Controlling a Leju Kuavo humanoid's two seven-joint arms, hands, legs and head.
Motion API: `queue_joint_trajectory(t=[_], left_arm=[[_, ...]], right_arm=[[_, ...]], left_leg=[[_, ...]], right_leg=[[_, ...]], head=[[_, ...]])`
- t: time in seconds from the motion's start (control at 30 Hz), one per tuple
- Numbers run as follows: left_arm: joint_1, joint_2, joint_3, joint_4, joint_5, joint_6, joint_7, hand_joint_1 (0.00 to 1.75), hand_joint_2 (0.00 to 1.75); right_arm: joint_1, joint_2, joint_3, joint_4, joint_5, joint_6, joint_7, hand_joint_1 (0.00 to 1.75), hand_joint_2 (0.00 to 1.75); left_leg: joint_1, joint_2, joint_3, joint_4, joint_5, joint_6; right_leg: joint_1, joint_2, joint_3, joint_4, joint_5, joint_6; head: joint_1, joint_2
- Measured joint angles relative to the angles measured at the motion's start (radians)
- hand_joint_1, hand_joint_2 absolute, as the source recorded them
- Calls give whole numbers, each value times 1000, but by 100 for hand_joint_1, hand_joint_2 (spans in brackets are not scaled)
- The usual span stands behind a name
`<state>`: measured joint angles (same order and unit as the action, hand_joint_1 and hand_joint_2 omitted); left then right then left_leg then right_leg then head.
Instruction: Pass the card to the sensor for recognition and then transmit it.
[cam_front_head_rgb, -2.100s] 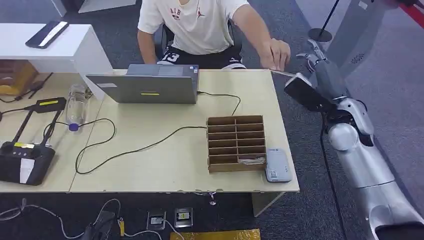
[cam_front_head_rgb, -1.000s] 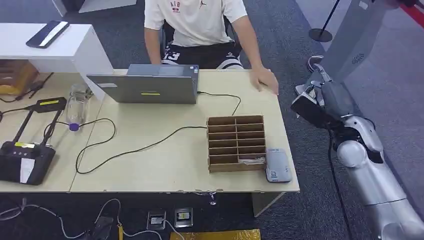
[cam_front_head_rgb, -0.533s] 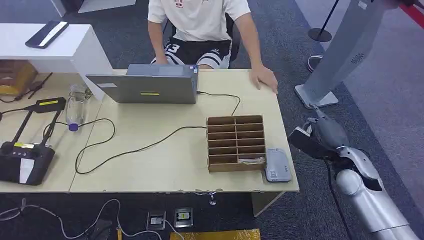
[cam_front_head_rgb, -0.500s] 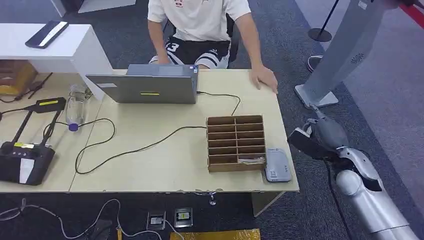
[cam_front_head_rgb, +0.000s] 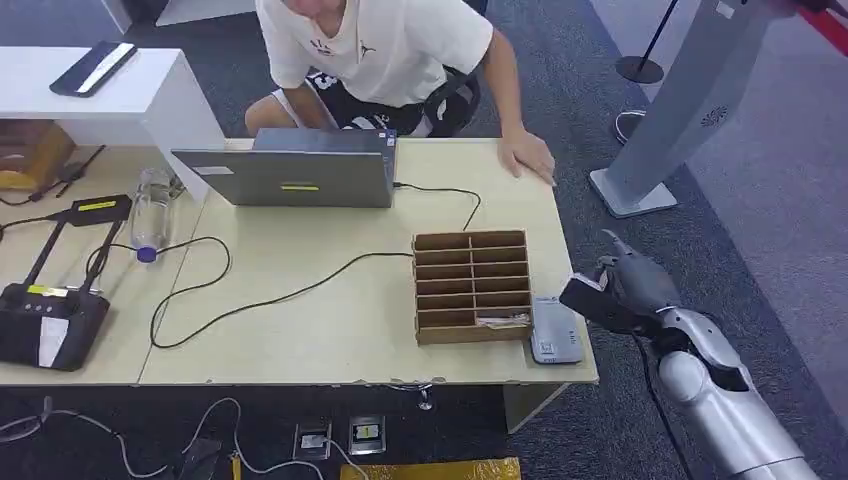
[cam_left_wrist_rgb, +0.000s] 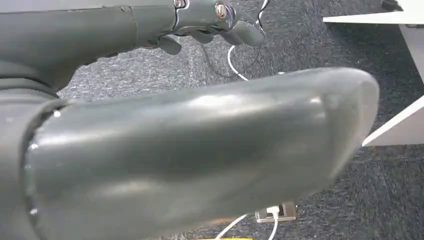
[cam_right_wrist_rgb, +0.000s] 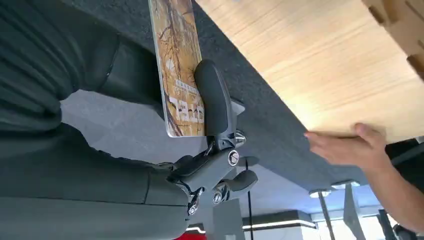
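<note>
1 card (cam_right_wrist_rgb: 180, 75) is sitting pinched in the right hand (cam_front_head_rgb: 618, 290), held between the thick thumb and a dark finger (cam_right_wrist_rgb: 212, 100), its printed yellow-brown face showing in the right wrist view. That hand is hanging off the table's right edge, just beside the grey sensor (cam_front_head_rgb: 555, 330), which is lying flat on the table (cam_front_head_rgb: 330, 330) against the right side of the cardboard sorter (cam_front_head_rgb: 472, 285). The card is not over the sensor yet, by my reading.

To do this step well, the hand should be carrying the card inward over the table edge, turning it until its face is lying parallel to the sensor's top, then lowering it close and pausing there long enough for a read. The pinch looks narrow, near 1 end, so any knock on the table edge or the sorter wall could be twisting the card loose.

The left hand (cam_left_wrist_rgb: 200, 150) is hanging over dark carpet; whether its fingers are spread or curled, I cannot tell.

A person's hand (cam_front_head_rgb: 527, 158) is resting on the far corner of the table.
</note>
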<state>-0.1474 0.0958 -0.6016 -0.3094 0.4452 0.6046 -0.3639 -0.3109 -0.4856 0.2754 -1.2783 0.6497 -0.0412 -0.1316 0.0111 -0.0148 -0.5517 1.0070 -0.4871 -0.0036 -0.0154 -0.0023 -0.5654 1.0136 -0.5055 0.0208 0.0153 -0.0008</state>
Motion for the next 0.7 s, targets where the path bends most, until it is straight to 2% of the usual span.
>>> queue_joint_trajectory(t=[0.7], left_arm=[[-1,3,0,0,-20,2,17,0,0]], right_arm=[[15,21,48,42,-3,-9,5,175,175]], left_leg=[[0,0,0,0,0,0]], right_leg=[[0,0,0,0,0,0]], head=[[0,0]])
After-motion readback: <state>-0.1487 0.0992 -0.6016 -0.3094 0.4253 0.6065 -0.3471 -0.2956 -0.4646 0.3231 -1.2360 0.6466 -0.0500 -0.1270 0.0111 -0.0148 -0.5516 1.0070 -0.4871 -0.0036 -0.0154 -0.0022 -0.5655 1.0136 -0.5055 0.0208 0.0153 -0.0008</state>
